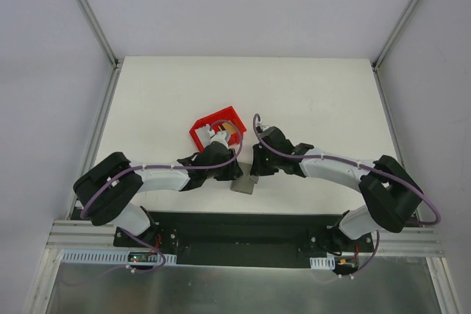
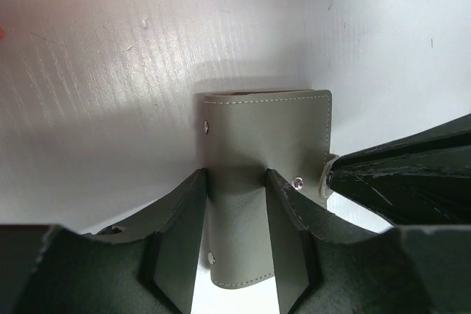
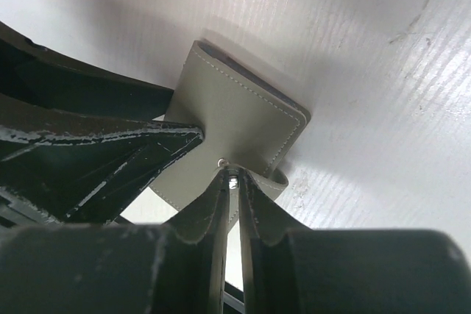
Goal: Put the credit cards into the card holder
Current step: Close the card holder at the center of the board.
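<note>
from above, the flat grey leather card holder [image 1: 243, 186] lies on the white desk [image 1: 162, 93] between both arms, near the red plastic bin [image 1: 204, 131] holding a gold card [image 1: 231, 131]. the left wrist view shows the left fingers [image 2: 237, 215] clamped across the holder. the right wrist view shows the right fingers [image 3: 232, 182] pinched on its snap tab [image 3: 274, 179].

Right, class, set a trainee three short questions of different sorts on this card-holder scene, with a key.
1. True or false: the card holder lies inside the red bin.
2. Which gripper pinches the holder's snap tab: A left, B right?
3. Fill in: the left gripper straddles the holder across its ____.

Key:
1. False, it lies on the table.
2. B, the right gripper.
3. Width.
</note>
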Robot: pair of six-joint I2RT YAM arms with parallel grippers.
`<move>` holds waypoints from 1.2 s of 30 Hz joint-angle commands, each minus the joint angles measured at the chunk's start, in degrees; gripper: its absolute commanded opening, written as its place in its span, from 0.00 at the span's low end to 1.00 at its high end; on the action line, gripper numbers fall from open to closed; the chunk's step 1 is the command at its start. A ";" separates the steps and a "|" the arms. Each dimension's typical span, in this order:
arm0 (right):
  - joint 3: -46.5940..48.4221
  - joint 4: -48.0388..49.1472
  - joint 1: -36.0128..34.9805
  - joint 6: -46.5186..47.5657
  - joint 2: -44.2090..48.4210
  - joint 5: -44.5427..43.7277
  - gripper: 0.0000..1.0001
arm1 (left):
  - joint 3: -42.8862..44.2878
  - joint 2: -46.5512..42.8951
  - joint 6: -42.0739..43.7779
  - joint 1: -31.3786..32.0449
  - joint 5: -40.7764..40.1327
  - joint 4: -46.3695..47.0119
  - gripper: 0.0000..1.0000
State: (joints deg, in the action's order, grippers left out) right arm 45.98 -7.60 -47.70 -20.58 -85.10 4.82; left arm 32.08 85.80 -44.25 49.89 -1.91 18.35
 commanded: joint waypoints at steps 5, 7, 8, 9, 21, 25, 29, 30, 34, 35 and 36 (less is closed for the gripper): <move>0.52 2.85 -0.02 -1.31 -2.44 1.95 0.12 | -1.75 1.30 1.36 0.38 0.86 -6.22 0.38; 0.43 3.46 -0.20 -1.57 -2.61 2.04 0.12 | -1.75 1.21 1.45 0.30 0.77 -6.31 0.38; 0.43 3.64 -0.20 -1.66 -2.70 2.04 0.12 | -1.84 1.30 1.45 0.38 0.77 -6.31 0.38; 0.43 3.99 -0.28 -1.75 -2.88 2.04 0.12 | -1.84 1.30 1.36 0.38 0.77 -6.31 0.38; 0.52 4.69 -1.25 -2.27 -4.11 2.39 0.12 | -2.02 1.04 1.10 0.30 0.60 -6.31 0.38; 0.61 4.52 -1.34 -2.10 -4.11 1.95 0.12 | -2.02 0.95 1.18 0.38 0.59 -6.31 0.38; 0.69 4.26 -2.30 -1.66 -3.85 1.77 0.12 | -2.02 0.95 1.09 0.38 0.42 -6.31 0.38; 0.87 3.91 -2.48 -1.31 -3.85 1.51 0.12 | -2.02 1.04 1.01 0.30 0.42 -6.31 0.38; 1.40 1.89 -4.06 -0.87 -4.46 -0.42 0.12 | -2.02 1.21 0.74 0.30 0.33 -6.40 0.38; 1.48 1.53 -4.33 -0.61 -4.72 -0.95 0.12 | -2.02 1.21 0.74 0.38 0.33 -6.40 0.38; 1.31 1.44 -4.59 -0.60 -4.99 -1.13 0.12 | -2.02 1.13 0.74 0.30 0.16 -6.48 0.38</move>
State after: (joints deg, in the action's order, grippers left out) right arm 46.04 -4.12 -50.72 -21.78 -88.82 5.21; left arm 32.08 85.80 -44.25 49.89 -1.85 18.33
